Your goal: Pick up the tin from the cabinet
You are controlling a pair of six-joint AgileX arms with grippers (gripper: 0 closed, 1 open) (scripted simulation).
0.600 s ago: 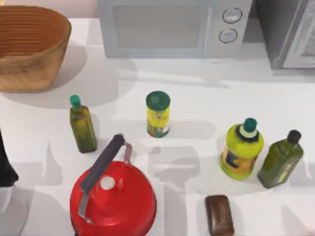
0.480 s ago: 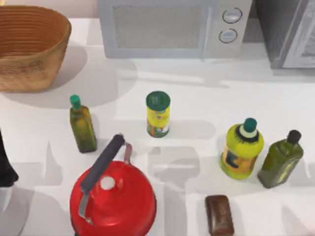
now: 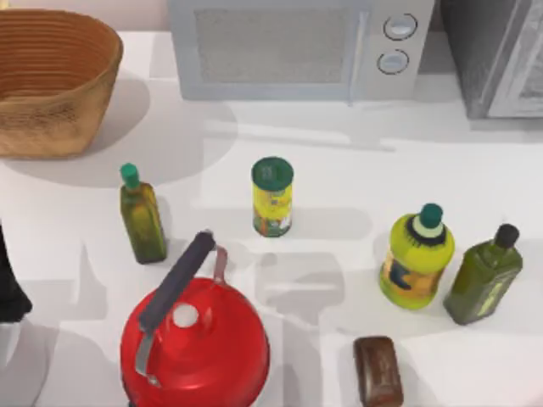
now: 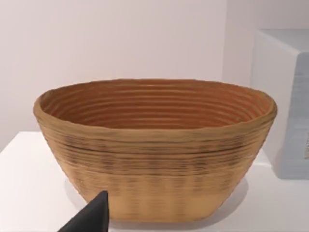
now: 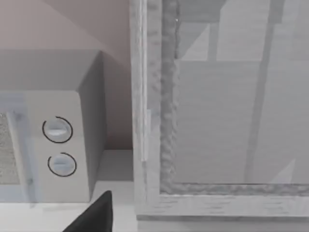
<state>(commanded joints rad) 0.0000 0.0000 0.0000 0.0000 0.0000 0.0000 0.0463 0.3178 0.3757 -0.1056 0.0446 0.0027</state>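
The cabinet (image 3: 501, 55) is a dark-grey box at the table's back right. The right wrist view faces its paler framed door panel (image 5: 217, 121), which is closed. The tin is hidden; the cabinet's inside cannot be seen. A yellow can with a green lid (image 3: 272, 197) stands upright on the table's middle. My left arm (image 3: 8, 288) is parked at the left edge, and a dark tip of my left gripper (image 4: 91, 217) points at the basket. A dark tip of my right gripper (image 5: 94, 215) sits low in front of the cabinet frame.
A white microwave (image 3: 297, 47) with two knobs stands at the back, left of the cabinet. A wicker basket (image 3: 51, 80) is back left. A red kettle (image 3: 193, 343), a small green bottle (image 3: 142, 216), a yellow bottle (image 3: 416, 259), a dark-green bottle (image 3: 484, 275) and a brown block (image 3: 377, 370) stand in front.
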